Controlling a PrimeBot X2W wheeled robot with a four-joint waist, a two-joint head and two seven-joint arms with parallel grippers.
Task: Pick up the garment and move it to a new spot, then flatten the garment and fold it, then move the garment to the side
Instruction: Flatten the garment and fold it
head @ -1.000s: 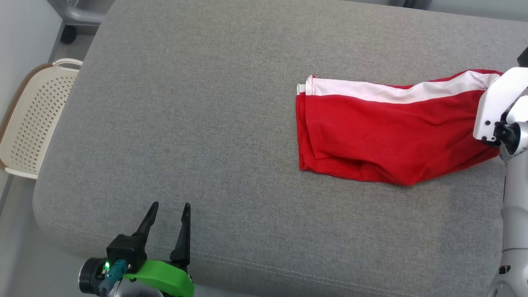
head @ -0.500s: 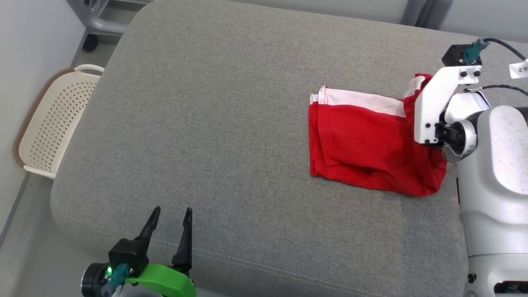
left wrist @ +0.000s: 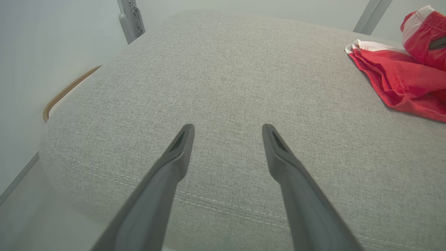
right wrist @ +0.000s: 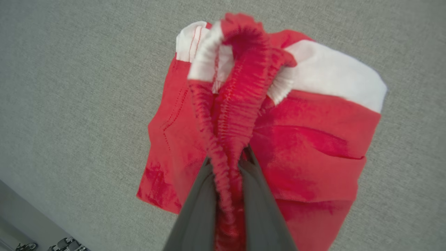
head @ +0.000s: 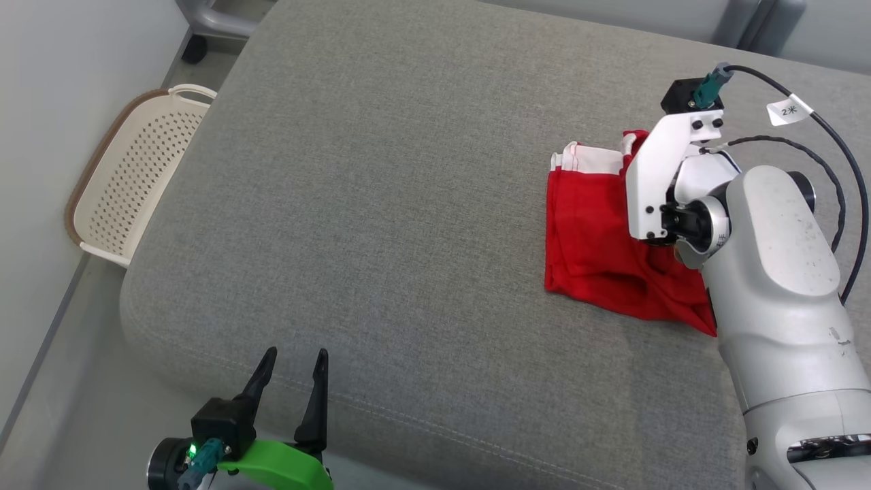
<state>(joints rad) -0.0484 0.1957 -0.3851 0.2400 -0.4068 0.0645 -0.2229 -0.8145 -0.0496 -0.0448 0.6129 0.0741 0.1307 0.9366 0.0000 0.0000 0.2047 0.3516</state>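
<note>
Dragged waistband of red garment (head: pixel 585 224) over itself since a sec ago, pinched tight in right gripper (right wrist: pixel 228 158), with left gripper (left wrist: pixel 227 128) wide open, empty, above grey cushion (left wrist: pixel 226 69).

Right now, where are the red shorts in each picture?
Head view: red shorts at the right, partly behind the right arm.
Left wrist view: red shorts in the upper right corner.
Right wrist view: red shorts in the middle, pinched by the right end effector.
Shared landmark: their white stripe, on the grey cushion.
</note>
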